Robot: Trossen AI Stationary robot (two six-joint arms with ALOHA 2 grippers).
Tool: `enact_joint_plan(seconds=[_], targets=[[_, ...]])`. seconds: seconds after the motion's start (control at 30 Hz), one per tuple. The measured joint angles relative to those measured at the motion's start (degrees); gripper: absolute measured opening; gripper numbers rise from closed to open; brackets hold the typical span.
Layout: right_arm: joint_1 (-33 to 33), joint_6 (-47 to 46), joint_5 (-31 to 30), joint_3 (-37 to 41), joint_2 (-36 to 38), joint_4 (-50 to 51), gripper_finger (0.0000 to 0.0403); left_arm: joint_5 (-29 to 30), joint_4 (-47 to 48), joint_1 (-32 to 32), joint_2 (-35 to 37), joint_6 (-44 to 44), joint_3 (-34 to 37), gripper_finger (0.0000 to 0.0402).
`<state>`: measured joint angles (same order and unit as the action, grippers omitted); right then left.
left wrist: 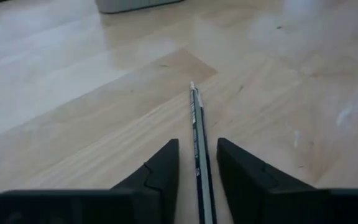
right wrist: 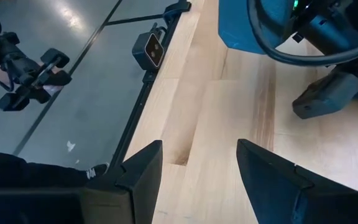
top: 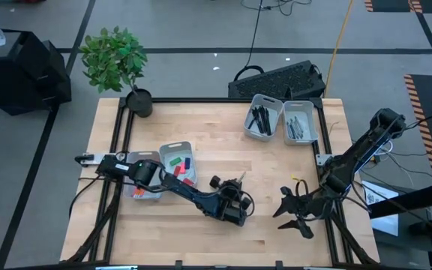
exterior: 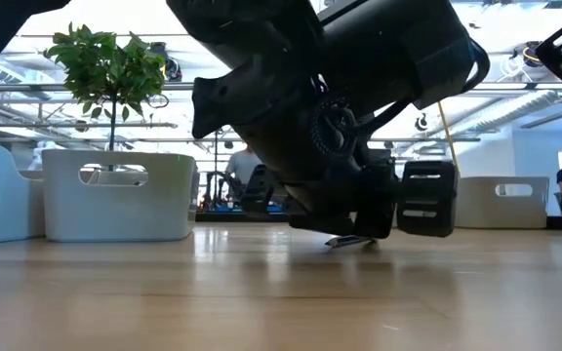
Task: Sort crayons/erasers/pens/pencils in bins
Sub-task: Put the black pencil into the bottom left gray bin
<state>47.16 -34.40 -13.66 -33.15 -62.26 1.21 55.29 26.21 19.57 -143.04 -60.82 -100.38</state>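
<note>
The left claw is sitting low over the middle of the wooden counter, its arm reaching across from the left side. In the left wrist view its two dark fingers are lying on either side of a thin dark pencil, with only a narrow gap left; the pencil is lying flat on the wood between them, tip pointing away. Can't quite tell whether the fingers are actually touching it. From the low view you're only getting a sliver of the pencil poking out under the arm, right at the counter surface.

The right claw is hanging near the counter's right edge, fingers spread wide and holding nothing.

Two bins are sitting side by side on the left, under that arm, one with green, red, pink and blue erasers in it. The other pair of bins is at the back right, holding dark pens and greyish sticks. A potted plant is standing at the back left corner.
</note>
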Motion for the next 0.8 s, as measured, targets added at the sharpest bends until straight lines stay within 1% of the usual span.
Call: enact_joint_plan(seconds=[0.17,0.3,0.4,0.57,0.73,0.8], targets=[[-0.6,0.1,0.1,0.0,0.0,0.2,0.0201,-2.1,-0.1,-0.1,0.0,-0.5,-0.1,0.0062],[-1.0,0.6,0.2,0.0,0.0,0.3,0.0201,-2.2,-0.6,-0.1,0.0,-0.1,0.0,0.0019],[-1.0,0.6,0.2,0.0,0.0,0.3,0.0201,-2.1,-1.0,-0.1,0.0,0.3,0.0,0.0017],[-1.0,0.6,0.2,0.0,0.0,0.3,0.0201,-2.1,-1.1,-0.1,0.0,-0.6,0.0,0.0035],[-1.0,0.6,0.2,0.0,0.0,0.3,0.0201,-1.8,-2.1,-0.1,0.0,0.5,0.1,0.0017],[-1.0,0.6,0.2,0.0,0.0,0.3,0.0201,-1.7,-2.5,-0.1,0.0,0.2,0.1,0.0017]])
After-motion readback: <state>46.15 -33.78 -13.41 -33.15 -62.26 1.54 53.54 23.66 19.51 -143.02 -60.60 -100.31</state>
